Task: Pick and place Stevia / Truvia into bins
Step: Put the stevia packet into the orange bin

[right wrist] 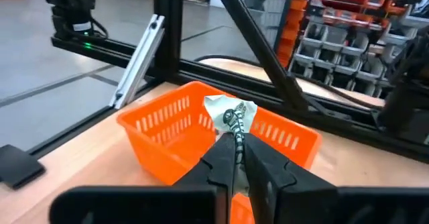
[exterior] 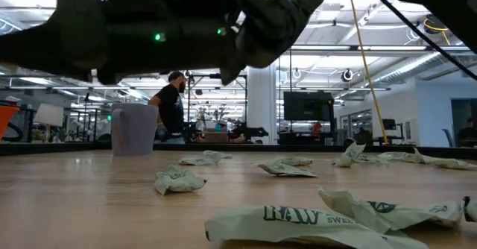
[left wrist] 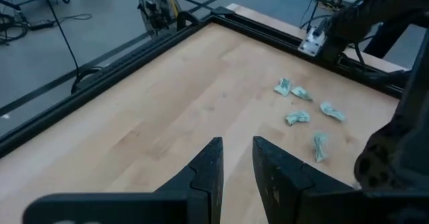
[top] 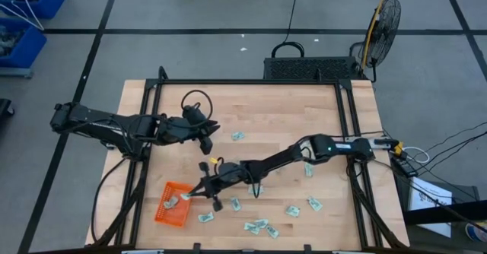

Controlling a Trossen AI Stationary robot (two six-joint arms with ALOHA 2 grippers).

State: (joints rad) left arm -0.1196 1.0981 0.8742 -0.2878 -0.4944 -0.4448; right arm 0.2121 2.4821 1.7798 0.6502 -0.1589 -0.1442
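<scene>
With a sachet [right wrist: 231, 114] pinched in my right gripper [right wrist: 234, 150] over the orange bin [right wrist: 161, 127] at the bench's [top: 266, 109] near-left corner, I'm mid-drop; next I release, left gripper [left wrist: 236, 158] idling part-open, empty.

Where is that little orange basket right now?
The orange basket sits near the table's front-left corner in the high view, just beyond the right gripper, which holds a sachet over it.

Orange mesh-sided basket [right wrist: 175, 131]; pale green-and-white sachets [top: 313, 204]; light wood table [top: 266, 113].
</scene>
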